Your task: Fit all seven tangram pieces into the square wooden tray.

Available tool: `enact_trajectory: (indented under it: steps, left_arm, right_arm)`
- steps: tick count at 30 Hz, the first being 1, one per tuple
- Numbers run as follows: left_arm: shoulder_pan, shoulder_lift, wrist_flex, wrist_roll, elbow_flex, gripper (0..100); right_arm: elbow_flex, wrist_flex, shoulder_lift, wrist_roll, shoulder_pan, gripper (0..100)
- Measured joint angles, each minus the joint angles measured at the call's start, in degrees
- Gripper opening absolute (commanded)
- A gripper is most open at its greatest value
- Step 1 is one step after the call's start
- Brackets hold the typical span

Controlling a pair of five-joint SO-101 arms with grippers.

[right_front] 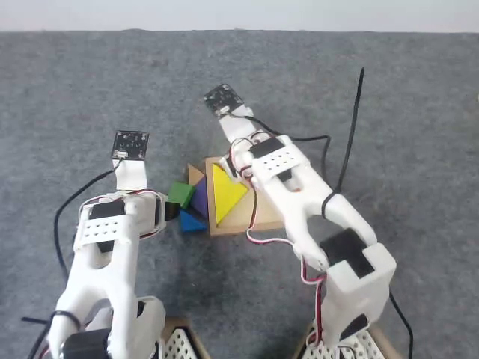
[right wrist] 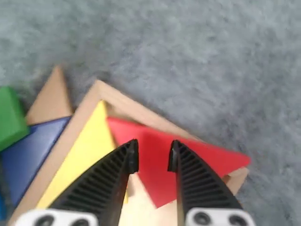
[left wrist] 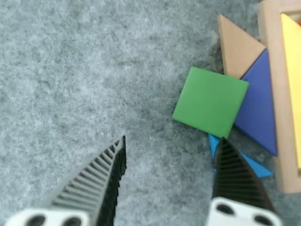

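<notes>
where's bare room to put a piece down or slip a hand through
Free: the carpet beyond the tray, and the carpet under the open left claw. Crowded: the tray's left side, where green square, purple triangle and tan triangle bunch together.

Bare wood tray (left wrist: 269, 28), smooth matt green square (left wrist: 210, 101), fuzzy grey cloth table cover (left wrist: 70, 70) (left tool (left wrist: 172, 139) ribbed black plastic)
</notes>
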Motion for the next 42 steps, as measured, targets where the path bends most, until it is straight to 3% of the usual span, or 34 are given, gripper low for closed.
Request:
enact_trajectory:
  steps: [8, 26, 42]
  left_arm:
    - [0.0, 0.0, 0.0, 0.0, 0.0, 29]
    - [0.0, 0.0, 0.0, 0.0, 0.0, 29]
    - [0.0, 0.0, 0.0, 0.0, 0.0, 29]
  right_arm:
    - [-0.53, -3.52, 3.08, 0.0, 1.76, 11.8]
    - [-1.41, 2.9, 3.08, -4.92, 1.32, 11.7]
    - [3.08, 0.18, 1.14, -6.86, -0.44, 11.7]
